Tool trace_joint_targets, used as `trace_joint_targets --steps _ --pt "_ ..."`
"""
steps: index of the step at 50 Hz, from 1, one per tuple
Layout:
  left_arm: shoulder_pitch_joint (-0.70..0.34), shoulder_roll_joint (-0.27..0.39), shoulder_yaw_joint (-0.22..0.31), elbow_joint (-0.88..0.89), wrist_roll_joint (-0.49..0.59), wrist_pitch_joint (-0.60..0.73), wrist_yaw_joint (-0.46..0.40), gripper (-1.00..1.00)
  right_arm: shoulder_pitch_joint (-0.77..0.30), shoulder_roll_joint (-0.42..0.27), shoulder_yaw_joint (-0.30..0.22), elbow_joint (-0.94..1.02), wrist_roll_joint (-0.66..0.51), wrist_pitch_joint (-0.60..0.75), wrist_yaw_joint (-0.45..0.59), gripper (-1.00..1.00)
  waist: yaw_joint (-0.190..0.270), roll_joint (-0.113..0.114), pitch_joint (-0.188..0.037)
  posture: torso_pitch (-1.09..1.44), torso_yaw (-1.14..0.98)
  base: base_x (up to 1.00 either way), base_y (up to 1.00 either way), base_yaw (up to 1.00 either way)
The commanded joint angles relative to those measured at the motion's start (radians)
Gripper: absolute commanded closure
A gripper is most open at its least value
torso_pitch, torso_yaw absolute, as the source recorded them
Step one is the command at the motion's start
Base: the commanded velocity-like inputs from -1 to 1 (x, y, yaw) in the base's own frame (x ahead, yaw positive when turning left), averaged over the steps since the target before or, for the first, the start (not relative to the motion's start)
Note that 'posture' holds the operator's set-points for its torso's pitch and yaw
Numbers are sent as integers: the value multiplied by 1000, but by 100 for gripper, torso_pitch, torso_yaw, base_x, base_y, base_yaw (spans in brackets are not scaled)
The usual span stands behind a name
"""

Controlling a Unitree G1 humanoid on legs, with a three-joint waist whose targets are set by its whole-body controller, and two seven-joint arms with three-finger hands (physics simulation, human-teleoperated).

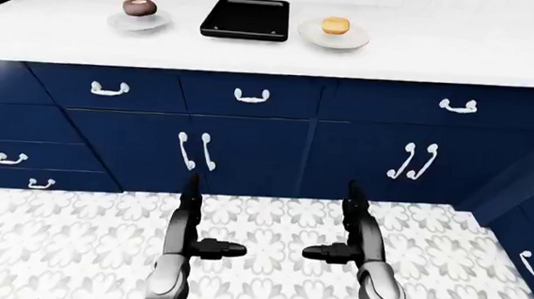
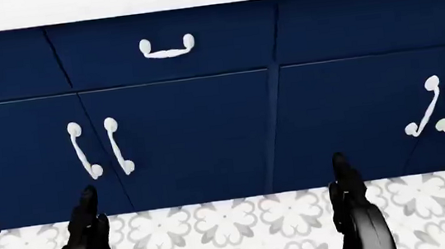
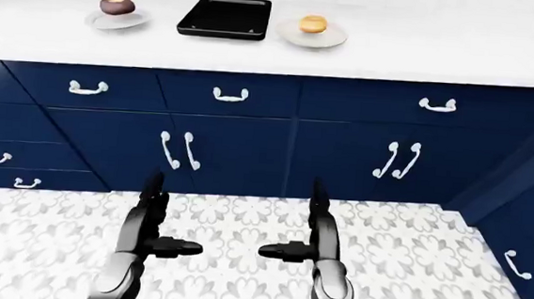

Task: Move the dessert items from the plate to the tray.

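Countertop of plain white runs across the top of my eye views, and on it, near the middle, sits the flat black rectangular tray, which I take as my landmark. Just left of the tray, apart from it, a small pale round plate carries a dark brown, chocolate-coloured dessert with a pale top. Just right of the tray, also apart from it, a second pale round plate carries a golden-orange round pastry. The tray itself looks bare. Below the tray, navy blue cabinet fronts with curved white handles fill the middle of the view, and lower still lies a grey-and-white floral tiled floor. My black left hand hangs well below the tray and a little to its left, over the tiles, fingers stretched straight up and the thumb poking inward, spread wide with nothing in it. My black right hand hangs well below the tray and to its right, mirrored the same way, fingers straight, thumb pointing inward, likewise gripping nothing. Both hands are well apart from the counter and from each other.
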State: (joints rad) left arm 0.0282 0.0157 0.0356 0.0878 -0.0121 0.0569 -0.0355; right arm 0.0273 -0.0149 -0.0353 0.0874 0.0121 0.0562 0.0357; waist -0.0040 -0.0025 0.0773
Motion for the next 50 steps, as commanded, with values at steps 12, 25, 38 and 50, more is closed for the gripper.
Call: trace_joint_targets --steps 12,25,38,50 --pt "-27 20 0 -383 -5 250 -76 -100 -28 -11 14 -248 -14 88 26 -100 8 -4 -79 0 0 0 0 0" --pt "-390 149 201 -864 -178 1081 -88 -100 -250 -62 -50 -620 42 604 78 -100 9 8 -88 0 0 4 0 0" --pt "-734 336 385 -906 -367 1444 -34 -100 -543 -144 -101 -781 114 938 43 -100 7 -24 -49 0 0 44 0 0" --pt "-763 383 407 -895 -417 1465 -15 -100 -623 -169 -135 -800 205 1005 9 -100 3 83 -47 0 0 48 0 0"
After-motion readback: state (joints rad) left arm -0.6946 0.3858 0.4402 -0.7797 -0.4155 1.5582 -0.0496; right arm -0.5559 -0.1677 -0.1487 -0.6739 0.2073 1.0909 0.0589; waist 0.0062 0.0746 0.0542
